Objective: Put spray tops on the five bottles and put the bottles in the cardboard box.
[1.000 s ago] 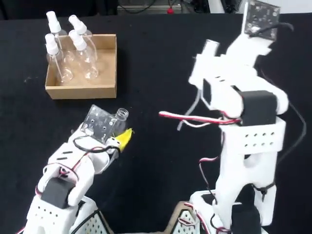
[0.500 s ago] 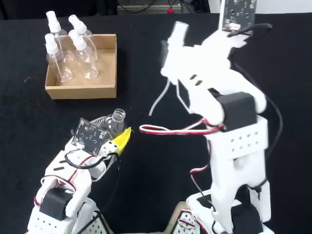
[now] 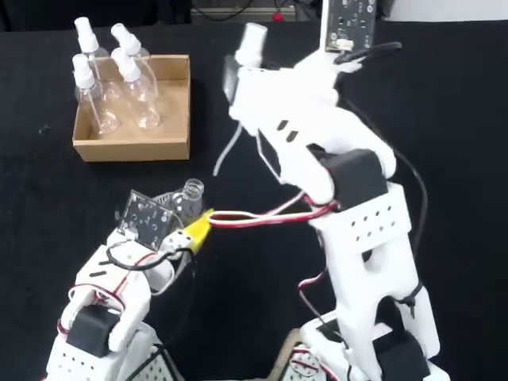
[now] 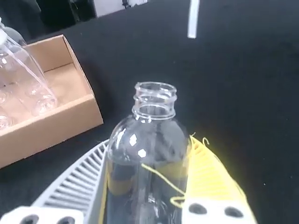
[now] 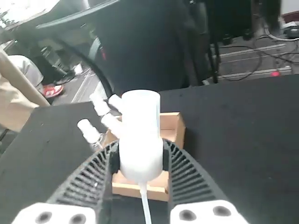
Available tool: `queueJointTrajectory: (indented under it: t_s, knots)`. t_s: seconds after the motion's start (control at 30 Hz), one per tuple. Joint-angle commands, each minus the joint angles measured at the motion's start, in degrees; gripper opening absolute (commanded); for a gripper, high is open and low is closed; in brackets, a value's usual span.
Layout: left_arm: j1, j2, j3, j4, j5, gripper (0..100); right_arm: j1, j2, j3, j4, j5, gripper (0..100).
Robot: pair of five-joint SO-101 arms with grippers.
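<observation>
My left gripper (image 3: 189, 209) is shut on a clear, uncapped bottle (image 3: 187, 197) near the table's front left; the bottle's open threaded neck (image 4: 155, 99) points up between the grey and yellow fingers (image 4: 210, 177). My right gripper (image 5: 140, 150) is shut on a white spray top (image 5: 139, 133), held high over the table's middle. The spray top (image 3: 253, 41) has a thin dip tube (image 3: 227, 152) hanging down, which ends above and to the right of the bottle's neck. The cardboard box (image 3: 180, 107) at the back left holds several bottles with spray tops (image 3: 125, 59).
The black table surface (image 3: 262, 198) lies open between the box and the arms. The right arm's white body (image 3: 361, 230) stands tall at centre right, with red and white cables (image 3: 262, 214) running beside the yellow finger.
The right arm has swung left with the spray top, carrying it from the right side to above the table's middle. The left arm has shifted slightly, bottle still held.
</observation>
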Motion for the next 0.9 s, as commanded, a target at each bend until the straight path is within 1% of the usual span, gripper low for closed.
queueJointTrajectory:
  t_s: [0.0, 0.07, 0.2, 0.33, 0.73, 0.87]
  knots:
    - [0.2, -0.3, -0.7, -1.4, 0.5, 9, -2.5, -2.1, 0.5, -2.0, -0.7, 2.9]
    - [0.2, -0.3, -0.7, -1.4, 0.6, 9, -3.0, -2.2, 1.3, -2.3, -0.7, 2.9]
    - [0.2, -0.3, -0.7, -1.4, 0.6, 9, -3.5, -1.7, 2.9, -2.5, -3.1, 2.9]
    - [0.2, -0.3, -0.6, -2.5, 0.7, 9, -3.6, -2.2, 5.4, -4.8, -3.3, 2.9]
    - [0.2, -0.3, -0.3, -2.6, 2.1, 9, -4.7, -2.2, 7.1, -4.7, -3.3, 2.9]
    - [0.6, -0.3, -0.3, -2.6, 2.1, 9, -5.1, -2.2, 7.0, -6.3, -3.1, 2.8]
